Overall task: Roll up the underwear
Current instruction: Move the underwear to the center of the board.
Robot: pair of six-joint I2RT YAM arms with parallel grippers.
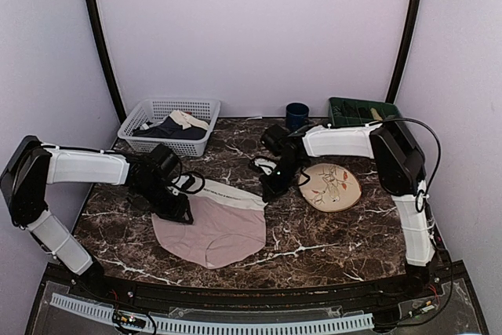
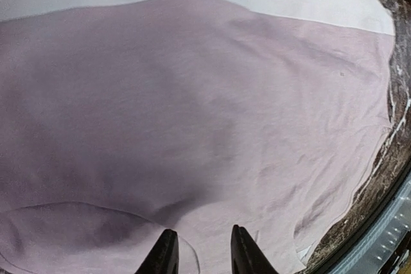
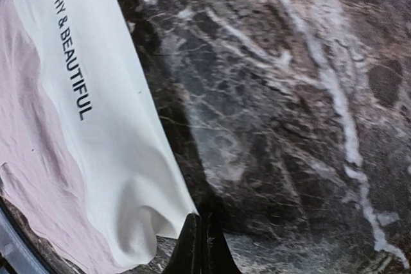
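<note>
The underwear [image 1: 212,229] lies flat on the marble table, dusty pink with a cream waistband [image 1: 223,192] along its far edge. My left gripper [image 1: 176,209] is over the garment's left part; in the left wrist view the gripper [image 2: 202,255] is open, its fingers [image 2: 166,258] just above the pink fabric [image 2: 205,107] with nothing between them. My right gripper [image 1: 271,190] is at the waistband's right corner. In the right wrist view the gripper [image 3: 205,235] is shut, and the cream waistband [image 3: 96,126] with dark lettering tents up to its tips.
A white basket [image 1: 133,127] with a dark navy garment [image 1: 169,129] and a beige cloth [image 1: 190,120] stands at the back left. A blue cup [image 1: 296,115] and a green crate [image 1: 361,110] stand at the back right. A round plate [image 1: 331,186] lies right of the underwear.
</note>
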